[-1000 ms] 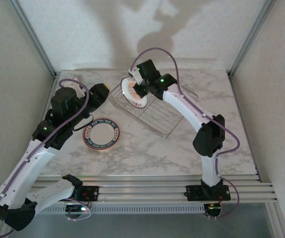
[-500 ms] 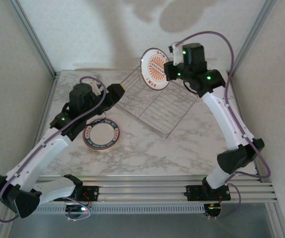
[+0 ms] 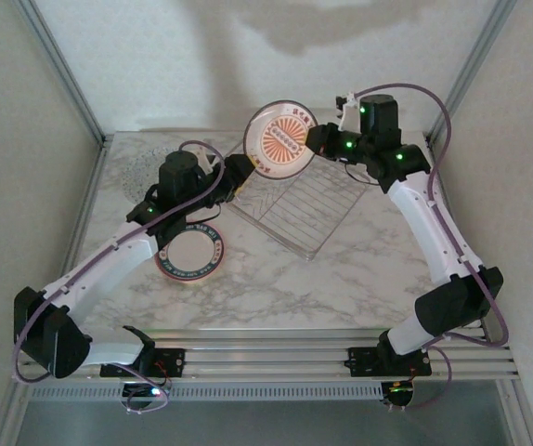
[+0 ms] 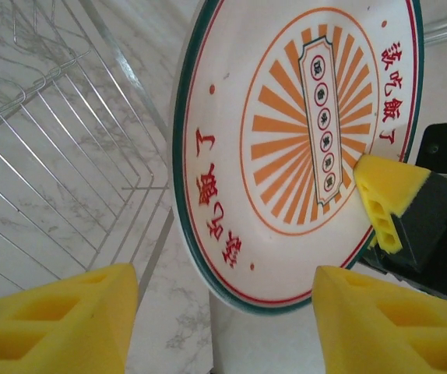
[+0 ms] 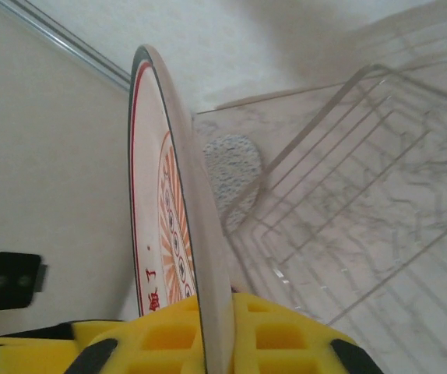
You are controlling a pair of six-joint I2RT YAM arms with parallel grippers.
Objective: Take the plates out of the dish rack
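one round sunburst plate, rim pinched by right end effector, held over one silver wire dish rack; left end effector spread nearby; one blue-rimmed plate flat on marbled table.

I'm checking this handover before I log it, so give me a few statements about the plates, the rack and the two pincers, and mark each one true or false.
1. The right pincer grips the sunburst plate by its rim. True.
2. The sunburst plate lies flat in the dish rack. False: it is held up in the air, clear of the rack.
3. The left pincer is shut on the sunburst plate. False: it is open, with the plate ahead of its two fingers.
4. A blue-rimmed plate lies on the table beside the rack. True.
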